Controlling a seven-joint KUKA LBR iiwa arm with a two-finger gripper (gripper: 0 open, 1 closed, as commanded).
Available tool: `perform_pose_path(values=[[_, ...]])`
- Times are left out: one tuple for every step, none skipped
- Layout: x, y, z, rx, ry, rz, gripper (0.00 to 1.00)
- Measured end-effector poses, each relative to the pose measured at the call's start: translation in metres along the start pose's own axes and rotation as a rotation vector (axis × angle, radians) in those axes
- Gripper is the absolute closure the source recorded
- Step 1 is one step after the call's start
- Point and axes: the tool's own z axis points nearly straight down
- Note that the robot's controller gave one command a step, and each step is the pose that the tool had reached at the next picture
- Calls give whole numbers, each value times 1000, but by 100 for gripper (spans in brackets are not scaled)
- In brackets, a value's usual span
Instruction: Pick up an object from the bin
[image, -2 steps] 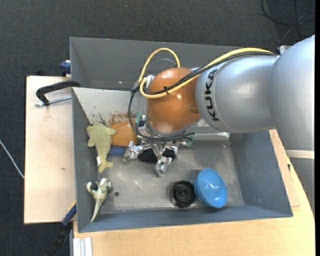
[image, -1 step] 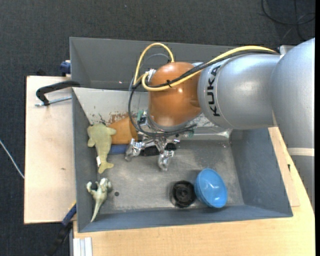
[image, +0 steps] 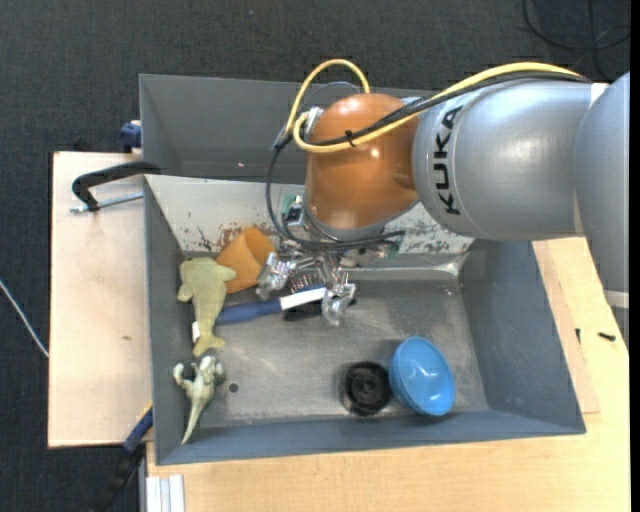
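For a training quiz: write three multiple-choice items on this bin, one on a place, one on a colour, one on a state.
1. The blue oval thing lies: A, beside the black round thing; B, in the far left corner; C, held aloft.
2. The lump left of the pincer is: A, green; B, orange; C, purple.
3. The pale plush toy: A, hangs from the pincer; B, lies by the bin's left wall; C, tops the blue oval thing.
Key: A, they sit side by side near the front wall; B, its colour is plain; B, it rests apart from the pincer.
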Motion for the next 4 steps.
perform_pose_path(values=[[12,1,42,-3,-7,-373,0],[29,-14,17,1,1,-394,0],[85,29,-62,-3,7,-363,0],[141,54,16,-17,10,-516,0]])
